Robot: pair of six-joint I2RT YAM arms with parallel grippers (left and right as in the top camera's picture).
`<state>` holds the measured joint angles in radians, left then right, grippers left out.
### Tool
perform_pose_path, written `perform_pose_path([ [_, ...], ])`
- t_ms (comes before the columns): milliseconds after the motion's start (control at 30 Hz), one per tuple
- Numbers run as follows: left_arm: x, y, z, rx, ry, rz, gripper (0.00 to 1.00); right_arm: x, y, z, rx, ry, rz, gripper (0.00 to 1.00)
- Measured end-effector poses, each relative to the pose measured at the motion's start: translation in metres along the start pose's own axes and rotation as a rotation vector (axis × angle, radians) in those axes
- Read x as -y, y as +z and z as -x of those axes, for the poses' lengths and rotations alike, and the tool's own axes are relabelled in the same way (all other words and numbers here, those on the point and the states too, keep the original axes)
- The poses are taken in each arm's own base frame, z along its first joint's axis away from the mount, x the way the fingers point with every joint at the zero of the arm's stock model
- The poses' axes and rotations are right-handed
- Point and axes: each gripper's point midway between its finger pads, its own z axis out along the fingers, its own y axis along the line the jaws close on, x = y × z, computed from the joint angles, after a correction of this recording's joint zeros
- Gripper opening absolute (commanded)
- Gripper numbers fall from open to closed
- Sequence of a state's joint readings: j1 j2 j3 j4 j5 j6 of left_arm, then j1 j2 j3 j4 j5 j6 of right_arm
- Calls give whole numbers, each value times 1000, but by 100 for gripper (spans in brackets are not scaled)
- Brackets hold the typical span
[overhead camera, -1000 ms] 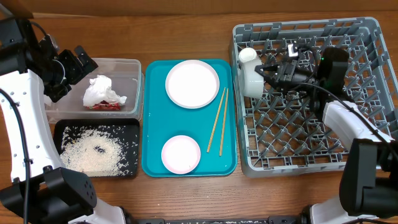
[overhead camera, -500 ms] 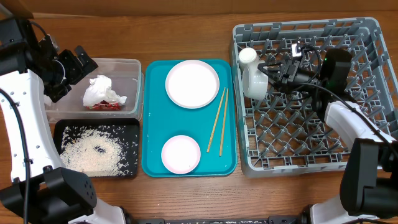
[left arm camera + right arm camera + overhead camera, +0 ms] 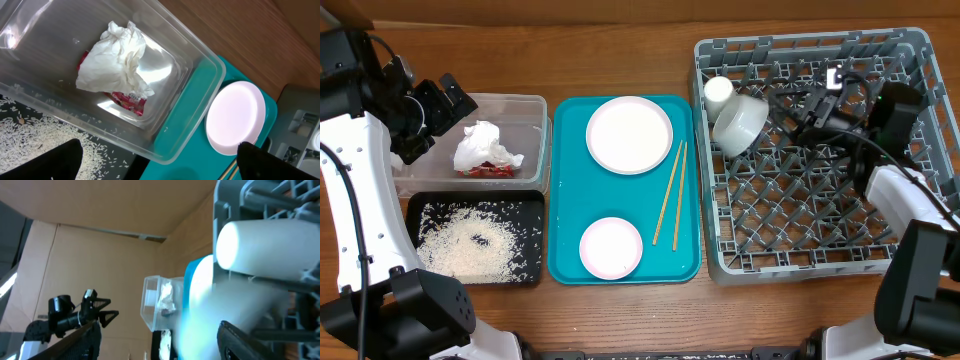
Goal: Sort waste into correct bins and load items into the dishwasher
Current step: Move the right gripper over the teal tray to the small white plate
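Left claw [image 3: 460, 96]: jaws spread wide, grasping nothing. It hangs above the far left corner of the clear tub [image 3: 525, 100], and its wrist view looks straight down into that tub. In the tub we see the crumpled white napkin [image 3: 483, 146] lying on top of the red sauce packet [image 3: 492, 170], whose near edge shows from under it.

Just near of the tub stands the black tray [image 3: 534, 205], the two touching or nearly so. Loose rice [image 3: 470, 245] is scattered over most of the tray's floor, thickest in the middle.

The teal tray [image 3: 565, 180] lies in the middle of the bench [image 3: 620, 50], just right of both bins. On it: the large plate [image 3: 629, 135] at the far end, the small plate [image 3: 611, 247] at the near end, and the chopsticks [image 3: 670, 193] side by side along the right edge, slanted slightly, between the plates and the tray's rim.

The dish rack [image 3: 820, 220] fills the right side. In its far left corner the cup [image 3: 719, 89] sits among the pegs, and the bowl [image 3: 741, 123] leans tilted just beside it on the near right. Right claw [image 3: 798, 118]: jaws apart, clasping nothing, over the rack just right of the bowl and clear of it in the overhead view. Its wrist view shows the cup sharply and the bowl only as a white blur, so we cannot tell from there whether a finger brushes the bowl.
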<state>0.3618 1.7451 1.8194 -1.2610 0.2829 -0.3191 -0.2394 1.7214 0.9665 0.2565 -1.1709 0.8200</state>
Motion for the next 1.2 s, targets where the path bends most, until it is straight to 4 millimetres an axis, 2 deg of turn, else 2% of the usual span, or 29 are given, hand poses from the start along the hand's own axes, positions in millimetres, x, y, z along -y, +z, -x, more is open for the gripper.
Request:
perform_pose_path([
  [333, 0, 0, 0, 0, 0, 0, 100, 14, -3, -8, -15, 2, -41, 74],
  [633, 0, 0, 0, 0, 0, 0, 100, 12, 5, -14, -40, -22, -46, 69],
  [800, 0, 0, 0, 0, 0, 0, 100, -11, 30, -22, -110, -44, -51, 69],
  [900, 0, 0, 0, 0, 0, 0, 100, -15, 45, -30, -151, -34, -141, 70],
  [1033, 0, 0, 0, 0, 0, 0, 100, -18, 68, -54, -222, -112, -353, 72],
  [1133, 0, 0, 0, 0, 0, 0, 100, -30, 90, -78, -286, -286, -490, 73],
  [1200, 0, 0, 0, 0, 0, 0, 100, -36, 105, -101, -339, -410, -556, 73],
])
